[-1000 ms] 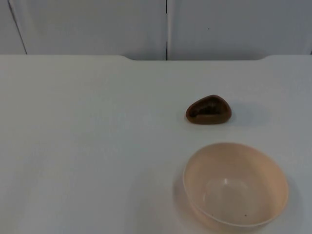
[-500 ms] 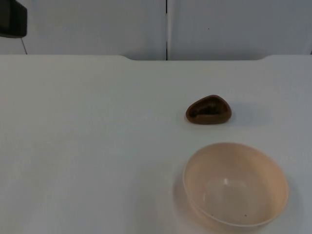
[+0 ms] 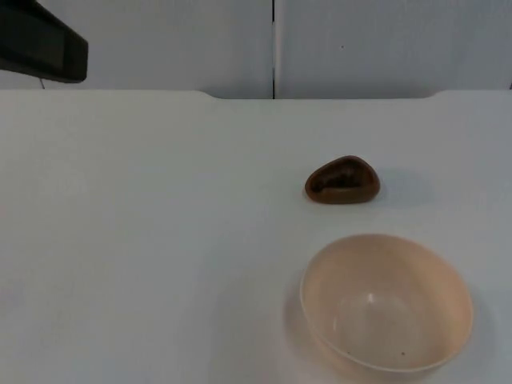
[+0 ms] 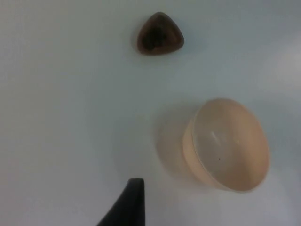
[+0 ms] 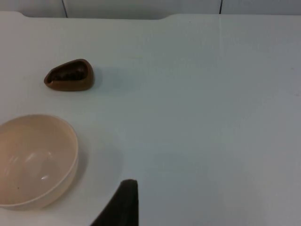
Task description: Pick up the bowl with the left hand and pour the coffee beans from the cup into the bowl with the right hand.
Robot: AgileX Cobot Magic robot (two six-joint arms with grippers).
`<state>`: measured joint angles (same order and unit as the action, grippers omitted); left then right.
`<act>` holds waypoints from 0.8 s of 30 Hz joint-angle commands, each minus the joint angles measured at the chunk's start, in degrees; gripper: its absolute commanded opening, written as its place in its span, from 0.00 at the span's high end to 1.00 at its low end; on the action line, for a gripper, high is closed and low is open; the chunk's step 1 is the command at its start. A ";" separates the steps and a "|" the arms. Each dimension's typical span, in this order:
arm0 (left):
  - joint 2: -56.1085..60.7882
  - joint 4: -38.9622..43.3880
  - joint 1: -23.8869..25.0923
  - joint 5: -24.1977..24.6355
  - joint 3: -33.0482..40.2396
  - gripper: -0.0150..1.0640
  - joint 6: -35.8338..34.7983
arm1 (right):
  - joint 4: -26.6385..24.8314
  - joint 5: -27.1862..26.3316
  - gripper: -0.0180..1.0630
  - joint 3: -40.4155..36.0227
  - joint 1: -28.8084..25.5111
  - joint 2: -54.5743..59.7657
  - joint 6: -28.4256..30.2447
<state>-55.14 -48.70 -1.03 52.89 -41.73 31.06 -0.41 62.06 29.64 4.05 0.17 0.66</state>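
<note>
A pale peach bowl [image 3: 386, 304] stands empty and upright on the white table near the front right. Behind it lies a small dark brown cup [image 3: 342, 180] with dark coffee beans inside. My left arm [image 3: 40, 44] reaches in at the far left, high over the table. From the left wrist view, the left gripper [image 4: 129, 207] hangs well above and apart from the bowl [image 4: 225, 143] and the cup [image 4: 160, 34]. The right gripper [image 5: 123, 202] waits off to the side of the bowl [image 5: 35, 160] and the cup [image 5: 69, 75], touching neither.
The white table [image 3: 160, 240] ends at a grey partition wall [image 3: 160, 40] with a dark vertical seam [image 3: 274, 48]. Bare table spreads to the left of the bowl and cup.
My left arm has come into the top view from the upper left corner and moved further right. Bowl and cup have stayed where they were.
</note>
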 commanded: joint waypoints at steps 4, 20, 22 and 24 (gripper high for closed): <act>-2.30 -2.38 -0.33 -0.13 -0.23 0.01 1.21 | 0.10 -0.26 0.01 -0.16 -0.35 -0.17 0.20; -13.60 10.58 -17.07 -7.43 -5.45 0.01 -9.08 | 0.10 -0.26 0.01 -0.16 -0.35 -0.17 0.20; -15.96 16.57 -20.38 -8.36 -8.66 0.01 -15.26 | 0.10 -0.26 0.01 -0.16 -0.35 -0.17 0.20; -16.81 18.35 -21.72 -8.77 -9.59 0.01 -17.61 | 0.10 -0.26 0.01 -0.16 -0.35 -0.17 0.20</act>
<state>-71.70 -32.53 -21.76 44.53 -50.48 15.81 -0.41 62.06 29.64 4.05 0.17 0.66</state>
